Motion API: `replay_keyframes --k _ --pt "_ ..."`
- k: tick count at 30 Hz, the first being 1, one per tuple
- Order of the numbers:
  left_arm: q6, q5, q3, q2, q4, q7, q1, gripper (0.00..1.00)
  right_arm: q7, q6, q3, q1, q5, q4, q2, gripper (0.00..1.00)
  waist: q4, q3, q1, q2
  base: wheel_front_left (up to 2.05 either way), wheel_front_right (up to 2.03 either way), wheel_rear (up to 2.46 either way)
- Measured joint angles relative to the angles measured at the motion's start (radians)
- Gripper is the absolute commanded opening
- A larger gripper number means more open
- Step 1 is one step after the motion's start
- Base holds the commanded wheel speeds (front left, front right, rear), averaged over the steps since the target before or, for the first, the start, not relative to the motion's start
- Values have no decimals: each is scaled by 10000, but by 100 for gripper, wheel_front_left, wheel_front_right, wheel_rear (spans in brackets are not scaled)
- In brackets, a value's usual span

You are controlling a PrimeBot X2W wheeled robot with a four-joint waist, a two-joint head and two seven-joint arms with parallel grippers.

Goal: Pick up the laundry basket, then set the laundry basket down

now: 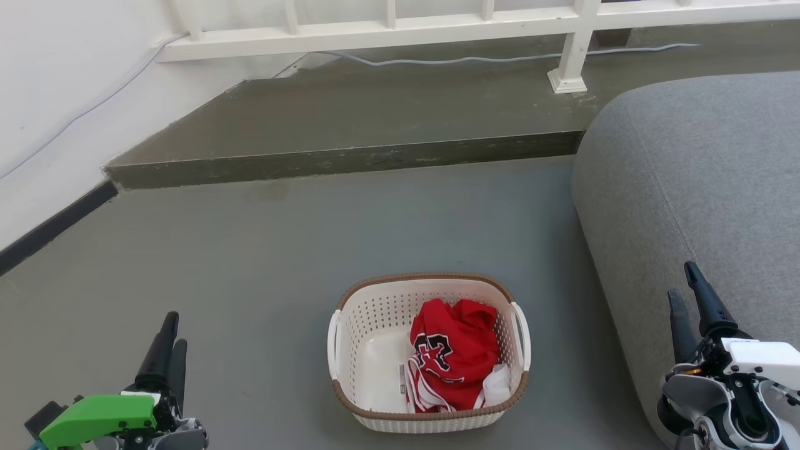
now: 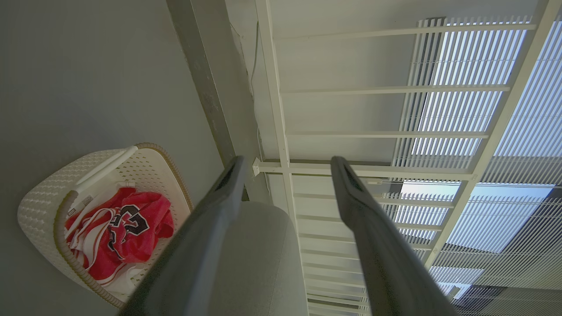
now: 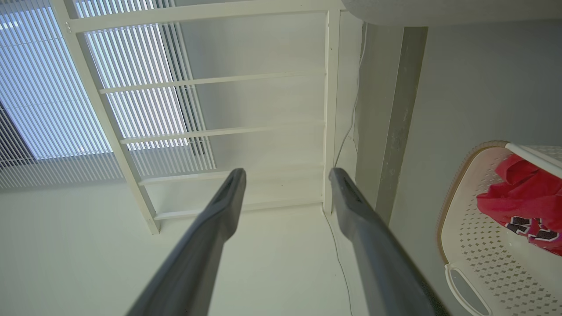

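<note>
Grey concrete floor (image 1: 250, 262) all around, and the laundry basket (image 1: 381, 309) sits on it at the lower centre of the head view, upright, with its brown woven-look rim on top and a white loop handle (image 1: 334, 344) on each short side. A crumpled red jersey (image 1: 453, 353) with black-and-white lettering is piled in the right half of the basket, while the left half shows bare white bottom. Down in the lower left corner stands the left gripper (image 1: 175, 329), dark fingers pointing up the frame, a green cover (image 1: 100, 419) on the wrist below them, well apart from the basket. Its wrist view shows the two fingers parted with a clear gap and nothing between them, and the basket lies off at the lower left of that view. Over in the lower right corner is the right gripper (image 1: 681, 280), set against the edge of a big grey upholstered sofa (image 1: 700, 175) that runs up the right side of the frame. Its wrist view tells the same story: fingers spread, nothing held, and the basket at the right edge with one handle showing low down. Both grippers are clear of the basket. Beyond it, a low dark step (image 1: 375, 112) crosses the frame. A white railing (image 1: 387, 31) stands on the step along the top edge, a pale cable (image 1: 475, 60) trails beneath the railing, and a white wall (image 1: 56, 81) fills the upper left.
</note>
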Motion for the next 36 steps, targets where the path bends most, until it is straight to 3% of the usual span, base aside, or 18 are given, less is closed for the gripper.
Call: replay_keyframes --k 16,30,36 --pt "-2 422 -194 29 -209 -332 -67 100 -330 0 50 -24 -548 -73 -169 100 -7 5 0 0 0 0 0" --pt "0 2447 -685 497 -410 -945 -369 100 -890 -21 533 -190 -2433 -182 -769 100 -15 9 0 0 0 0 0" --pt "117 3423 -905 617 -523 -1126 -495 100 -1076 -194 825 -352 -3503 -284 -1041 100 -23 2 0 0 0 0 0"
